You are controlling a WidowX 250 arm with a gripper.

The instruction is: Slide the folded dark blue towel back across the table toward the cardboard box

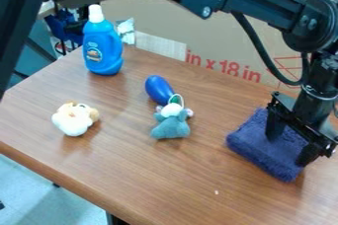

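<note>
At the right of the table, the black gripper [288,150] hangs low over a folded dark blue cloth [261,145]. Its two fingers stand wide apart, one above the cloth's middle and the other by its right edge. Whether the tips touch the fabric, I cannot tell. Left of the cloth lies a small grey-blue plush toy [172,124] with a white top. A shiny blue rounded object [158,90] lies just behind that toy. Farther left is a white and beige plush toy [74,119].
A blue bottle [102,46] with a white cap stands upright at the back left of the wooden table [191,184]. Behind the table rises a cardboard box [218,41] with red print. The arm spans the top of the view and comes down at the right.
</note>
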